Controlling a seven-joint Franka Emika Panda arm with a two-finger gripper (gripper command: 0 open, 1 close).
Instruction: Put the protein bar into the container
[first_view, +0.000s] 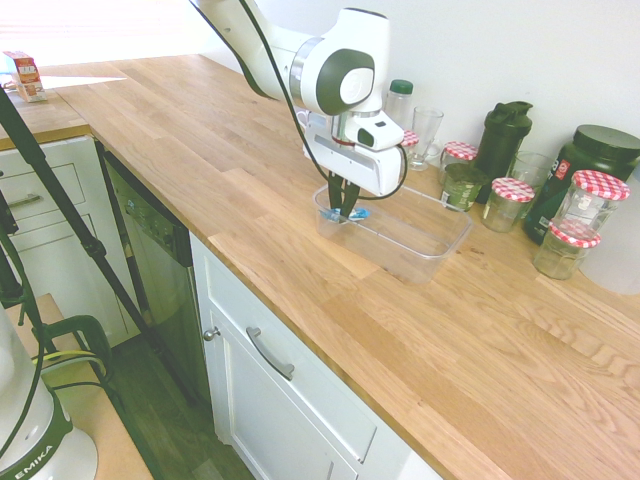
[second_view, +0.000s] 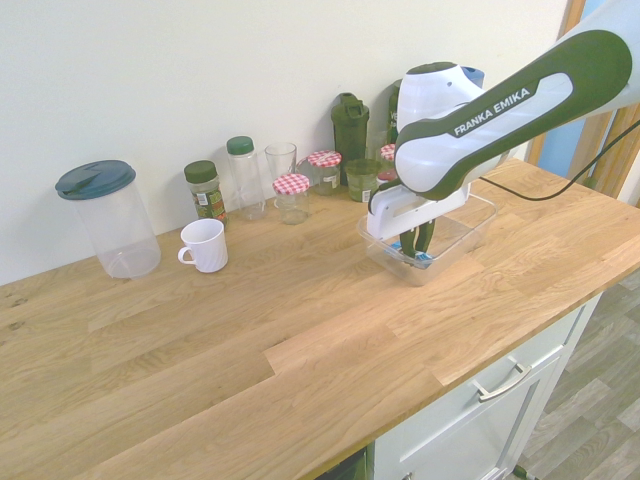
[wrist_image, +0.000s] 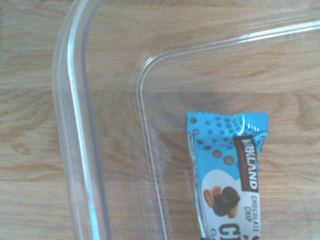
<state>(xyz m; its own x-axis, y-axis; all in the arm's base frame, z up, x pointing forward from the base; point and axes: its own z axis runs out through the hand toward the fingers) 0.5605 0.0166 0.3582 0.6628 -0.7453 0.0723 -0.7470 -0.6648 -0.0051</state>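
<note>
The protein bar (first_view: 357, 213) in its blue wrapper hangs between the fingers of my gripper (first_view: 345, 208), which is shut on it. The bar is inside the clear plastic container (first_view: 425, 245), low at its near left end, close above the floor. In the second exterior view the gripper (second_view: 415, 250) reaches down into the container (second_view: 470, 222) and the bar's blue tip (second_view: 423, 257) shows below the fingers. The wrist view shows the bar (wrist_image: 227, 170) over the container's floor, next to a rounded corner of the container (wrist_image: 75, 100).
Behind the container along the wall stand jars with red-checked lids (first_view: 505, 203), a drinking glass (first_view: 424, 135), dark green shaker bottles (first_view: 502, 138) and a spice jar (second_view: 205, 190). A white mug (second_view: 204, 245) and a tall lidded clear canister (second_view: 110, 218) stand further along the wooden counter (first_view: 300, 260).
</note>
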